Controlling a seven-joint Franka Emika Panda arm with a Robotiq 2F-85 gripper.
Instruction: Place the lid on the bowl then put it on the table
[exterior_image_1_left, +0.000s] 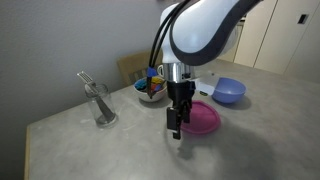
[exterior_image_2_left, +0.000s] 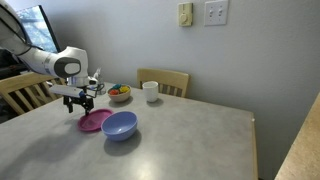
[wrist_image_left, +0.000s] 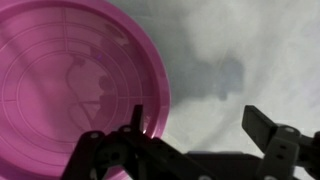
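The magenta-pink lid (exterior_image_1_left: 203, 117) lies flat on the grey speckled table (exterior_image_1_left: 120, 150); it also shows in an exterior view (exterior_image_2_left: 96, 121) and fills the left of the wrist view (wrist_image_left: 70, 80). The periwinkle-blue bowl (exterior_image_1_left: 230, 91) stands beside the lid, also in an exterior view (exterior_image_2_left: 120, 125). My gripper (exterior_image_1_left: 176, 128) hangs over the lid's edge, open and empty, also seen in an exterior view (exterior_image_2_left: 82, 103). In the wrist view (wrist_image_left: 200, 125) one finger is over the lid's rim, the other over bare table.
A small white bowl with colourful contents (exterior_image_1_left: 151, 90) and a white cup (exterior_image_2_left: 150, 92) stand toward the back. A clear glass holding a utensil (exterior_image_1_left: 100, 105) stands near the table's corner. Wooden chairs (exterior_image_2_left: 163, 80) stand at the table's edges.
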